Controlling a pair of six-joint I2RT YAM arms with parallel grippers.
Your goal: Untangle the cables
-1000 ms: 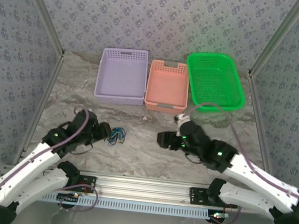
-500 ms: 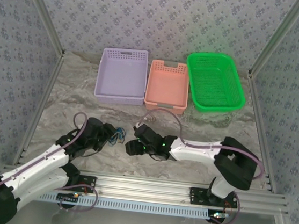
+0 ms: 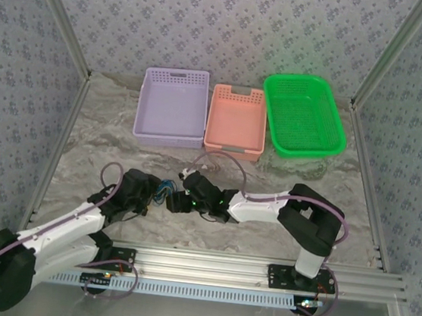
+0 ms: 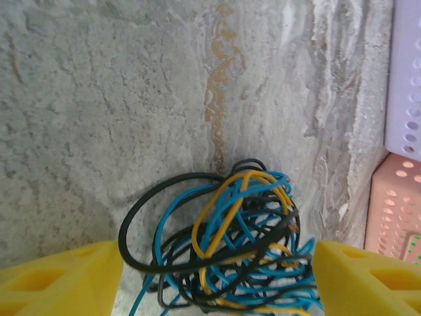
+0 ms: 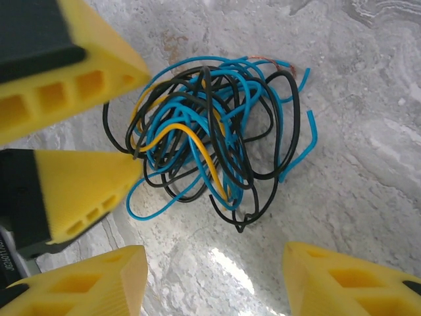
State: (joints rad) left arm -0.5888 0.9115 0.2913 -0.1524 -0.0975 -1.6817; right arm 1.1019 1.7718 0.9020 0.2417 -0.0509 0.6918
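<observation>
Cables (image 5: 210,145): one black, blue, yellow knot on the table (image 3: 107,131), front left-centre. Left gripper (image 4: 217,266) straddles it, jaws wide, nothing gripped. Right gripper (image 5: 210,276) hovers above, open, empty. Probably both lining up to pull opposite sides.

Table (image 3: 107,131): grey marbled top; cables (image 5: 210,131) lie on it near the front as one bunched knot of blue, black and yellow strands; purple basket (image 3: 172,108), pink basket (image 3: 236,119), green basket (image 3: 303,115) stand side by side along the far edge.
</observation>
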